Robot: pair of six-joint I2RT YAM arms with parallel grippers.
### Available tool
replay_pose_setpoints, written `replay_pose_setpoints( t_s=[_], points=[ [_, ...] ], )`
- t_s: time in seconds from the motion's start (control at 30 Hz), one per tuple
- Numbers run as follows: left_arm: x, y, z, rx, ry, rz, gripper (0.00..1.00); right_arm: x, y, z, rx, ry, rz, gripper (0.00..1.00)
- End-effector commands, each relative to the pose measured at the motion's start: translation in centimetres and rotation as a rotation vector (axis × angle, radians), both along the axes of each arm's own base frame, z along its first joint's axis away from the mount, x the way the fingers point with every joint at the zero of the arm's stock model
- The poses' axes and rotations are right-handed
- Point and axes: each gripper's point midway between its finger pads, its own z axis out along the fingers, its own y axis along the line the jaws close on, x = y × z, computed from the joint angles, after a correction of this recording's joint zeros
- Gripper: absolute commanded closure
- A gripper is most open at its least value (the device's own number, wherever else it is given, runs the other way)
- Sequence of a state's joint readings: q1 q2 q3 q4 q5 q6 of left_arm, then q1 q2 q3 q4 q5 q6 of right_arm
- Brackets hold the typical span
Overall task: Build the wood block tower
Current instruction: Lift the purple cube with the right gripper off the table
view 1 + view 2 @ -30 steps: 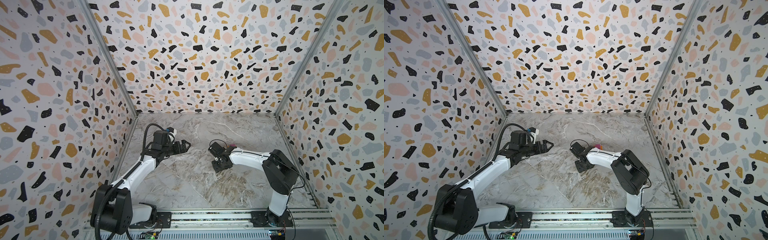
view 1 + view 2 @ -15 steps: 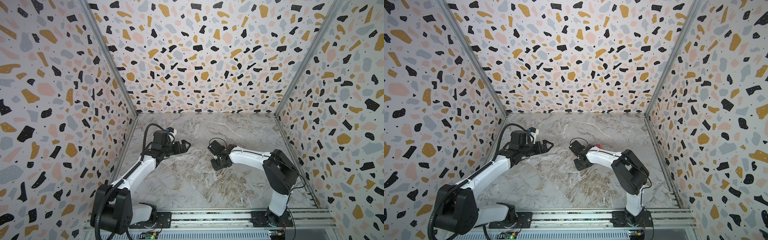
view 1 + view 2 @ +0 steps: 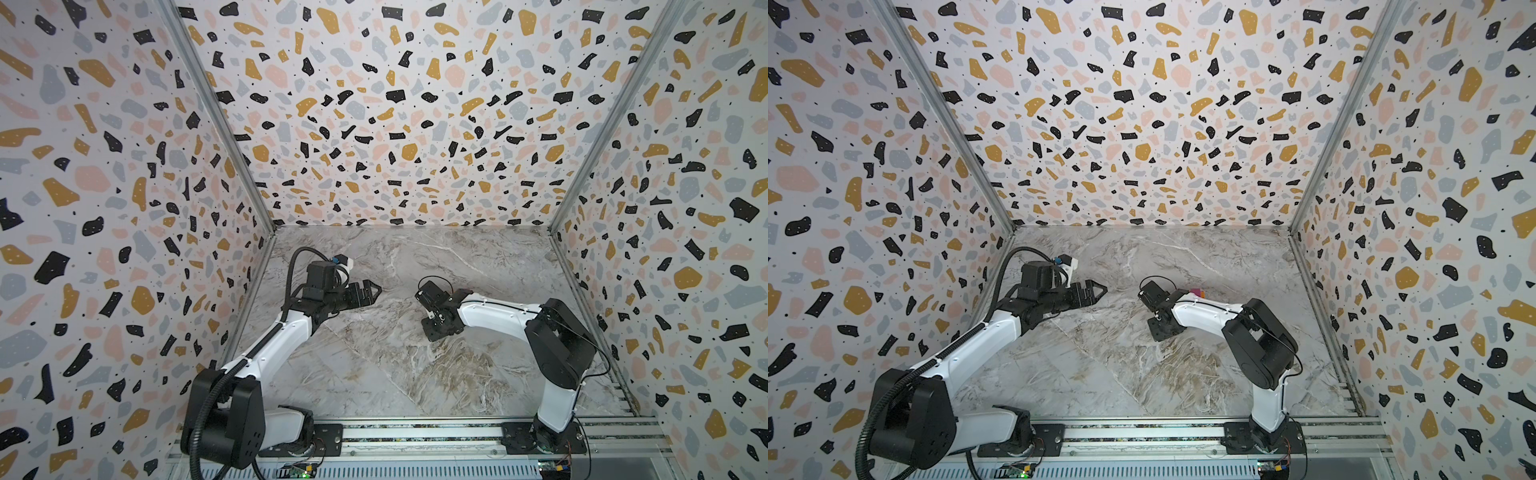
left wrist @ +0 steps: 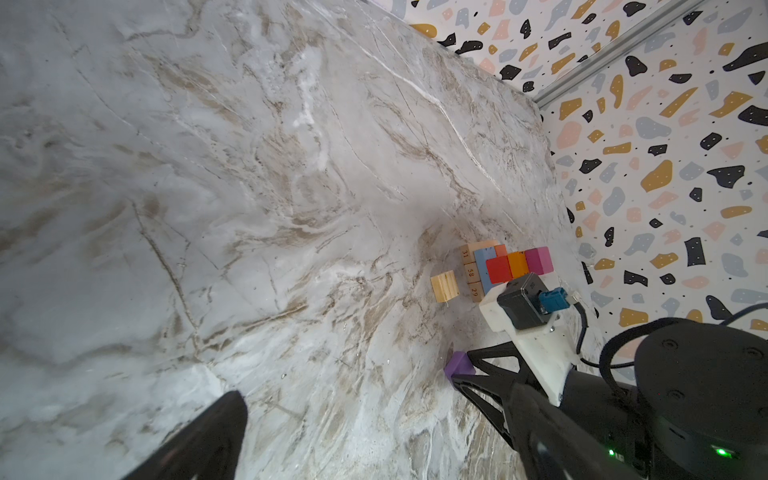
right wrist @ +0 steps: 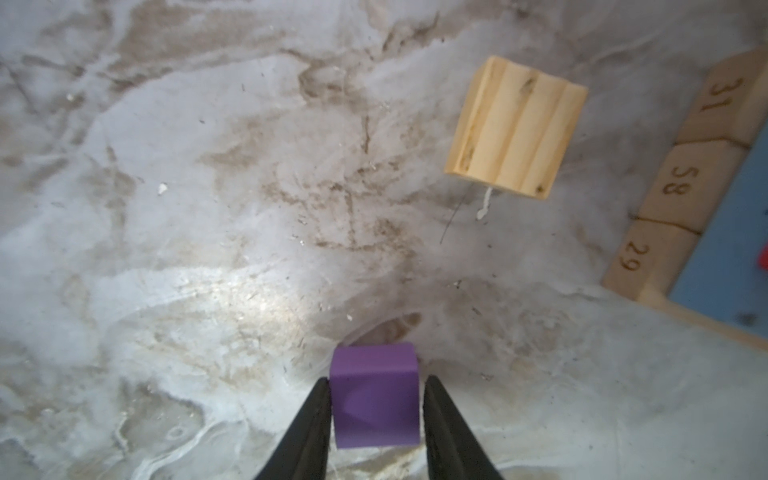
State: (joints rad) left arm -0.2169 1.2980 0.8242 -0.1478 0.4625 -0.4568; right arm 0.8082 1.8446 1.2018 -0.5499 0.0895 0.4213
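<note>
The right gripper (image 5: pixel 376 382) is part open around the purple cube (image 5: pixel 374 399), its black fingers (image 5: pixel 309 424) beside two opposite sides, low at the tabletop (image 3: pixel 395 365). Whether the cube rests on the marble or hangs just off it I cannot tell. Bare surface lies all round the cube's free edges.

Ahead of it, apart, the tan cube (image 5: pixel 515 126) lies alone. A narrow strip of marble separates it from the tower (image 4: pixel 505 266). The tower's edge there is a row of tan bars (image 5: pixel 681 183) marked 31, 58 and 29, with a light blue bar (image 5: pixel 731 266) on them.

The left wrist view adds the upper steps: a red block (image 4: pixel 498 269), an orange block (image 4: pixel 517 264) and a magenta block (image 4: pixel 539 259) side by side. In a top view only a sliver of magenta and orange peeps past the right arm (image 3: pixel 1204 316), and both loose cubes are hidden.

The left gripper (image 3: pixel 374 288) hovers well apart to the left over open marble. Its jaws stand wide open.

The tabletop is grey-veined marble pattern, boxed by terrazzo-print walls (image 3: pixel 395 104), with a metal rail (image 3: pixel 415 432) along the front.
</note>
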Motion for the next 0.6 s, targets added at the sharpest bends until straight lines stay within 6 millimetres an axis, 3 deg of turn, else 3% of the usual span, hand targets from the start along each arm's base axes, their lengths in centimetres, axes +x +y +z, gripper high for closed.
replay_pose_setpoints(
  t_s=[0.0, 0.57],
  points=[
    [0.2, 0.04, 0.44, -0.007, -0.03, -0.002, 0.0, 0.11, 0.35, 0.46, 0.003, -0.005, 0.003, 0.61],
    [0.27, -0.03, 0.42, -0.01, -0.027, -0.004, 0.0, 0.46, 0.09, 1.42, -0.002, -0.017, -0.01, 0.73]
  ],
)
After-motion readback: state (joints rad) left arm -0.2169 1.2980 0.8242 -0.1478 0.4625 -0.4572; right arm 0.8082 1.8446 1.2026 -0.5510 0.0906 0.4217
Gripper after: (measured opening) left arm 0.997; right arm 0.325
